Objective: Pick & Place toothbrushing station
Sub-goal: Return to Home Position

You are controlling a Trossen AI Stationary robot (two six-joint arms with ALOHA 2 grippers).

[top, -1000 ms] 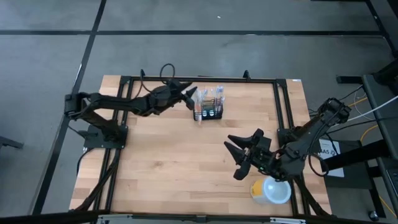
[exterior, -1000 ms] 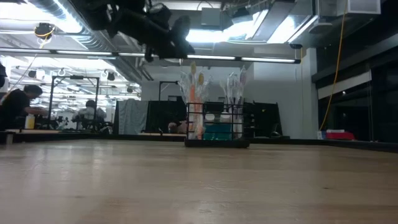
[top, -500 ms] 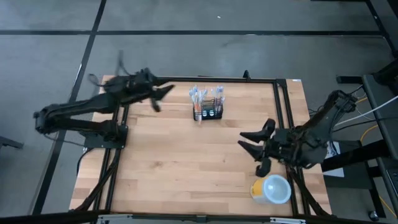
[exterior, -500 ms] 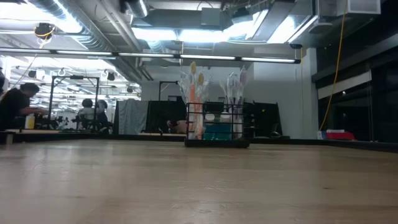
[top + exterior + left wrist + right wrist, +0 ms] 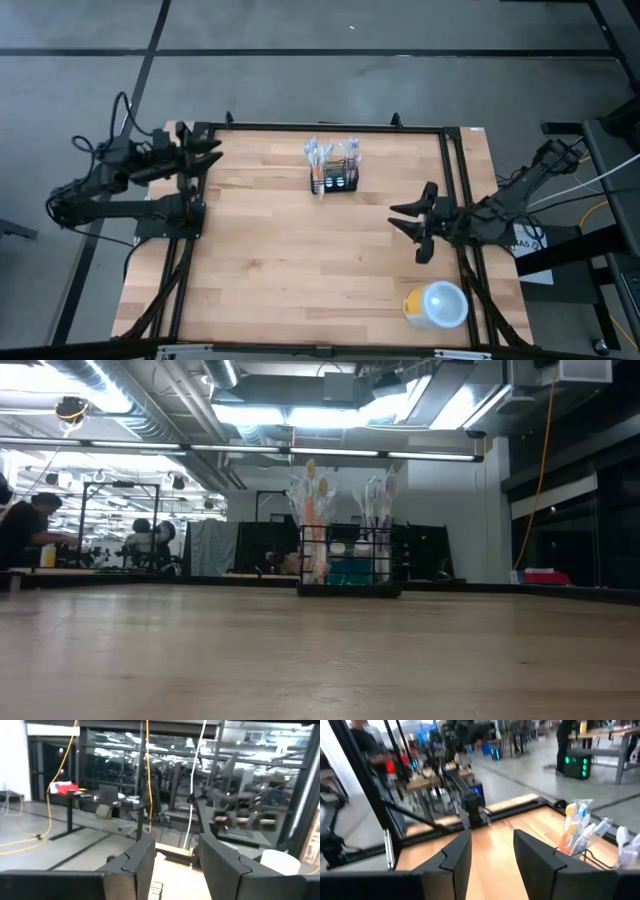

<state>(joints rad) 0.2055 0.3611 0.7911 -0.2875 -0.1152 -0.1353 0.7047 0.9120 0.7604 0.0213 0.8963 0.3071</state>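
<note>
Basically it looks done: toothbrushes [image 5: 320,153] stand in the toothbrushing station [image 5: 336,181], so the left gripper [image 5: 205,152] and right gripper [image 5: 400,218] sit well clear, fingers parted, holding nothing.

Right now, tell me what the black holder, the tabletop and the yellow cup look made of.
Holder: thin black wire grid, likely coated metal; the room shows through its bars. Tabletop: pale wood in glued strips, matte, with visible plank seams. Cup: yellow body with pale lid, probably plastic; too small to be sure.
</note>
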